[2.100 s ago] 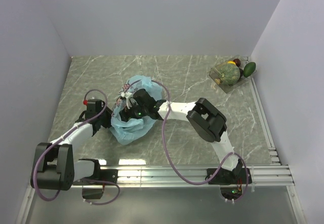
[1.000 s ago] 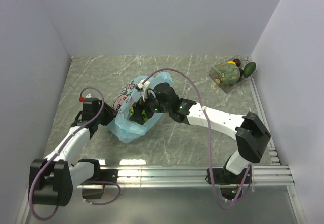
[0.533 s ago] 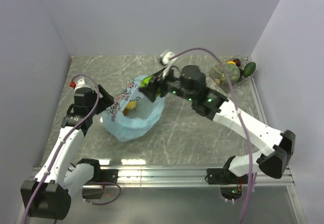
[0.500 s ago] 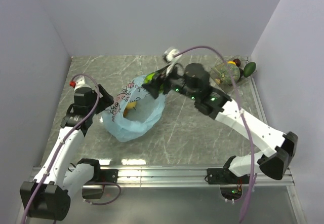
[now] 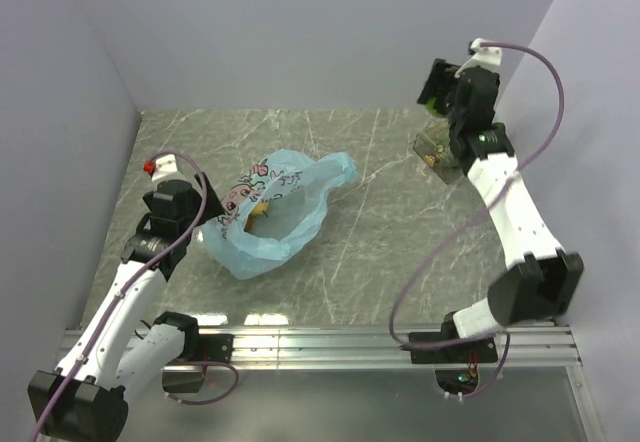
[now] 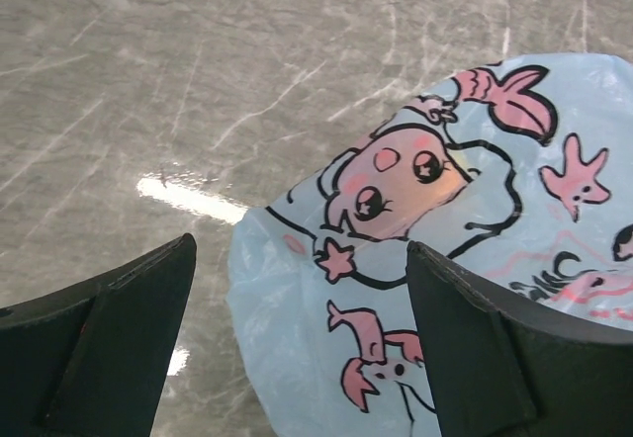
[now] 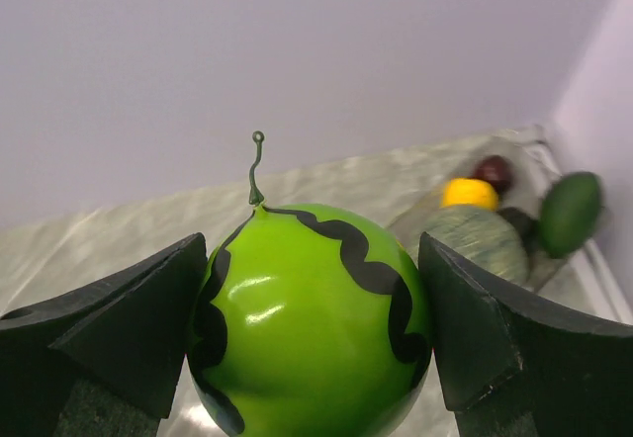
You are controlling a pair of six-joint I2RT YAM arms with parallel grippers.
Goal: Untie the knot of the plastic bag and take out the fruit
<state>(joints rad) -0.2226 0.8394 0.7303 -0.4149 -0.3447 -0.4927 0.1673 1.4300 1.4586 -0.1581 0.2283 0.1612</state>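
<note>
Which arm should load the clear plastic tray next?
Right: the right pincer grips the bright green ball, raised near the clear tray; the left pincer is open by the light-blue plastic bag.

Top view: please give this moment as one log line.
right gripper: holds green ball near tray | left gripper: open by plastic bag
</note>
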